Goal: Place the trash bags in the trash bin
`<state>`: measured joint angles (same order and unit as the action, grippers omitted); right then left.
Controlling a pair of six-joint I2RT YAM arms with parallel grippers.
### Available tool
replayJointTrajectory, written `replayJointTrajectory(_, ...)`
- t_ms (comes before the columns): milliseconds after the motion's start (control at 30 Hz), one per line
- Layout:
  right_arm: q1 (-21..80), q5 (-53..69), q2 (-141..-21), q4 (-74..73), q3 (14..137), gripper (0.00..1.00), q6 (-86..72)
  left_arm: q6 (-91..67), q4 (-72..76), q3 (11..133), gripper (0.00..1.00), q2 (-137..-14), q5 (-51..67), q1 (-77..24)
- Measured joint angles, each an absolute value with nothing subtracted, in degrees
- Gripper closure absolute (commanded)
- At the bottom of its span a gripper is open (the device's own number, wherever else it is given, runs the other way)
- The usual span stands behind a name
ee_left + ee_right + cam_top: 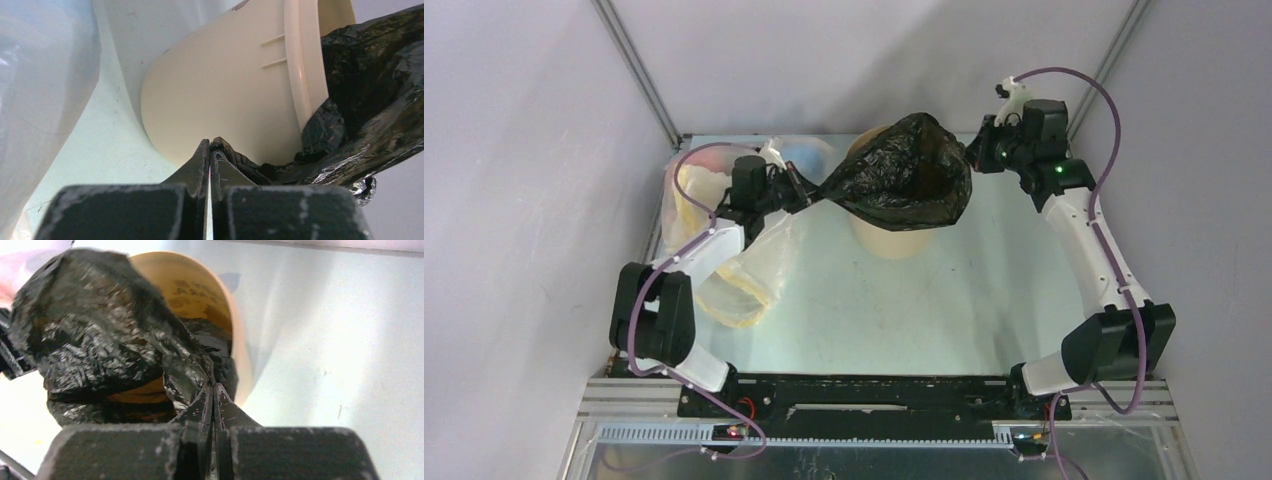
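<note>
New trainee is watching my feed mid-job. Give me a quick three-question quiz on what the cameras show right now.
1. True or false: the left gripper and the right gripper are both shut on the black trash bag.
2. Pick one: the bag is held stretched over A) the tan bucket, B) a cardboard box, C) a sink.
3. Short answer: what else lies on the table, on the left gripper's side?

Key: 1 true. 2 A. 3 a translucent clear bag.
</note>
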<state>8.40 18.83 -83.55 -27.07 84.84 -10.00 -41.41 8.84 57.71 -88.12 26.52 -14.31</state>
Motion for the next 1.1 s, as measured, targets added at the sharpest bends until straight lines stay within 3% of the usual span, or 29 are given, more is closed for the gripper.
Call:
replayJointTrajectory(700,5.87,12.86,-98.39,-22.90,86.37,1.00,-13.39,-39.72,6.26,62.28,0.97,-95.22,27.35,-16.01)
replayJointTrajectory(800,5.85,13.67,-98.83,-22.68,86.59,0.94,-13.34,-38.94,6.22,62.98,0.93,-95.79,27.77,-16.01)
replayJointTrajectory(1100,4.80,14.52,-93.82,-20.29,82.83,0.90,-12.84,-37.19,4.99,68.53,0.93,-97.91,28.21,-16.01)
